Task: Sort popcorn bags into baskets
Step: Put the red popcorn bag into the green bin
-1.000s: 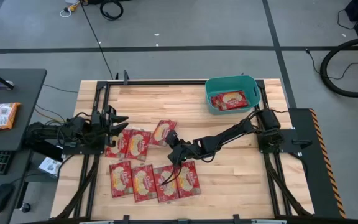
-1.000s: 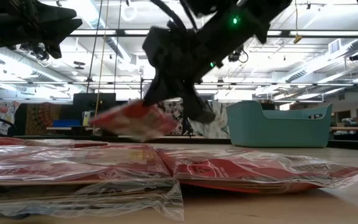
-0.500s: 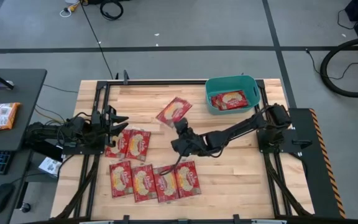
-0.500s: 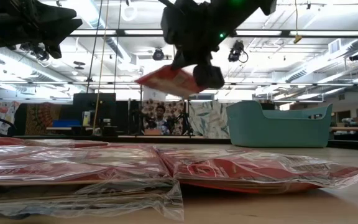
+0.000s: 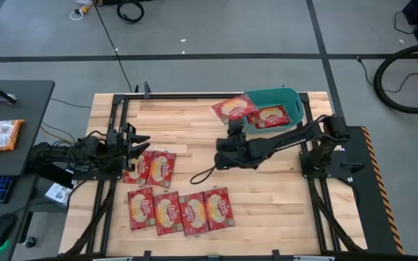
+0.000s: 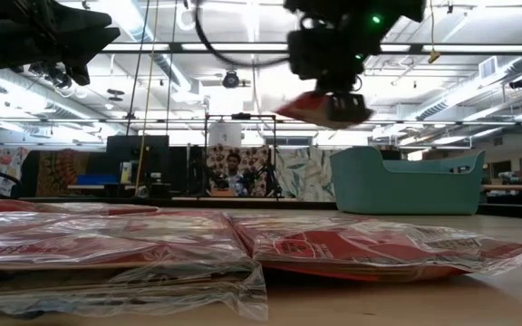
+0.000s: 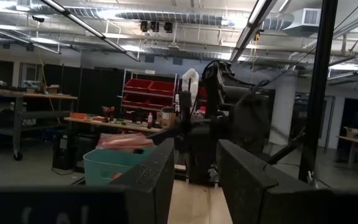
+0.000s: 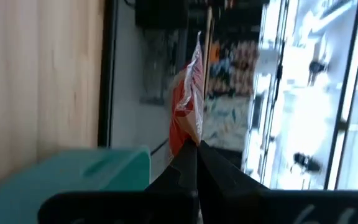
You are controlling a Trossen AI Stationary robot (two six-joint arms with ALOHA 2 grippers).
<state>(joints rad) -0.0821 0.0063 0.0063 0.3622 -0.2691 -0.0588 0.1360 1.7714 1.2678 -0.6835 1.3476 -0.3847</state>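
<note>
Above teal basket (image 5: 293, 95) rim – right gripper (image 5: 235, 123) clamping popcorn bag (image 5: 231, 108), low view – airborne

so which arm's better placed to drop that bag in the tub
The right one. Its gripper already holds a popcorn bag raised beside the teal tub. The left gripper waits at the table's far left side.

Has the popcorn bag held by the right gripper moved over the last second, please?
Yes. The held popcorn bag has travelled from the middle of the table toward the teal basket, now overlapping its rim, clamped in the right gripper.
</note>
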